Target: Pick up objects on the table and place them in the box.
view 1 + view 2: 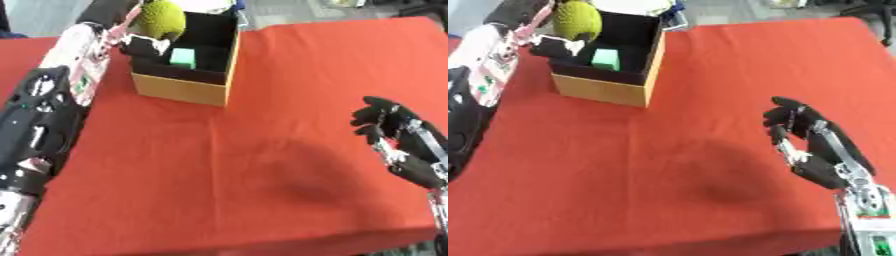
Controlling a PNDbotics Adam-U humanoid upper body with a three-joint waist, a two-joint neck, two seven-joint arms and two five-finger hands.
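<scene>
Yellow-green fuzzy object [163,19] is in my left hand [140,44], held over the left side of the box [185,90], right at the rim. My fingers are curled around its lower side, so it's not released yet. It looks rounded and bumpy, like a knit or plush fruit; can't pin it down further.

Already in the box: a small mint-green block [183,57], flat-faced, looks like foam or plastic, sitting on the dark floor near the middle.

The box is open-topped, black inside, tan cardboard outside, with square corners and thin walls. It sits at the far left of the table [262,165], slightly rotated relative to the table edge.

The table is covered in red cloth, matte, with a few shallow wrinkles and a darker shadow patch near the middle front. I see no loose objects left on the cloth in either view. My read: this fuzzy piece is the last one, or near it. What remains is to let go so it drops inside, then pull the arm clear.

My right hand [798,132] is idle, hovering above the cloth at the right side, well apart from the box, with fingers partly bent and holding nothing.

My left forearm runs down the left edge, white shell near the wrist and black frame lower down.
</scene>
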